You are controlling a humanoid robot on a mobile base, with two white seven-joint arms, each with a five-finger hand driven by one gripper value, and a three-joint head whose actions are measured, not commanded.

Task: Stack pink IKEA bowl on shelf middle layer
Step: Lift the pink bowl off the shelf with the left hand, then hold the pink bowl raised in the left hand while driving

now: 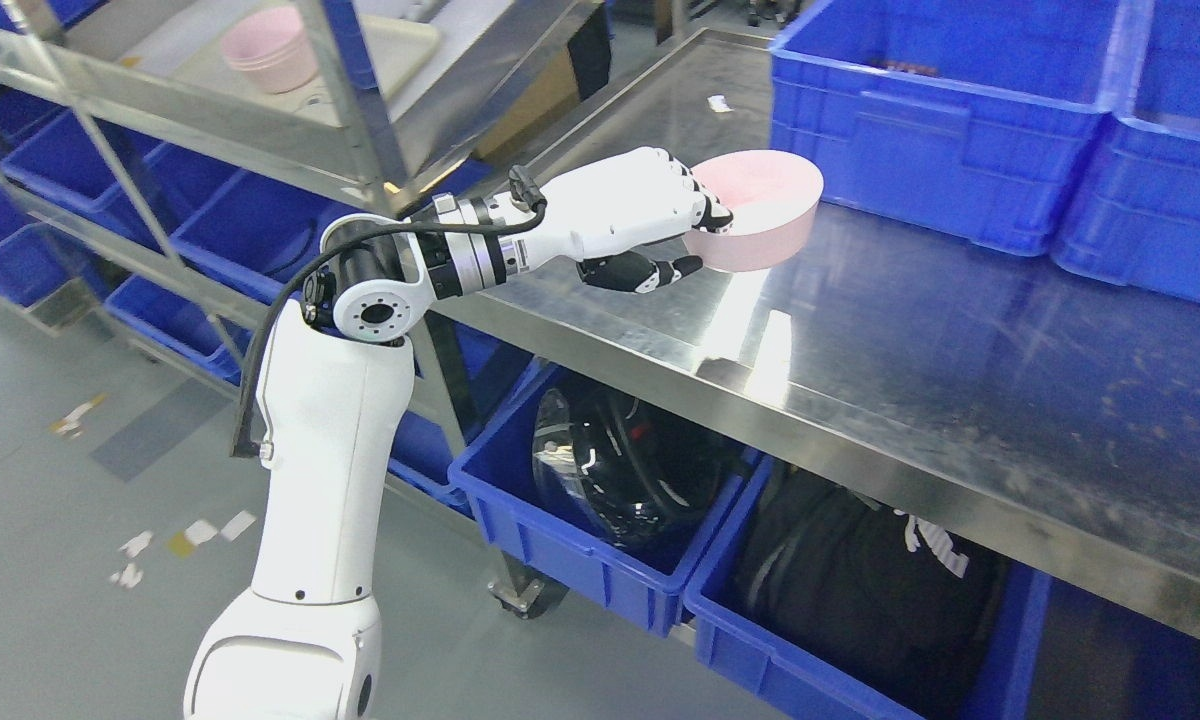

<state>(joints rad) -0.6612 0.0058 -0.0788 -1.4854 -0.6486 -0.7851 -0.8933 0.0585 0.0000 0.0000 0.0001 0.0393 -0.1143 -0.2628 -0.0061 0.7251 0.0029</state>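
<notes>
The pink bowl (760, 212) is held right side up above the steel table (920, 330), just in front of the blue crates (945, 120) along the table's far side. It is straight ahead of my left hand (650, 215), at the fingertips, so my reach runs from the table's near edge in toward the bowl's nearer wall. Being round, the bowl has no long axis to line up with; what matters is that its rim is up and its flat base faces down.

My left hand is the only one in sight; my right arm does not show at all. The fingers (710, 205) are half curled over the bowl's near upper edge and touch it, while my thumb (650, 272) stretches out lower, beside the bowl's wall. I judge this a firm hold.

The shelf rack (360, 110) stands off the table's left end, and a stack of pink bowls (268, 48) already rests on one of its layers, well apart from my hand. Now that I have the bowl, the carry will go leftward from the table to that stack.
</notes>
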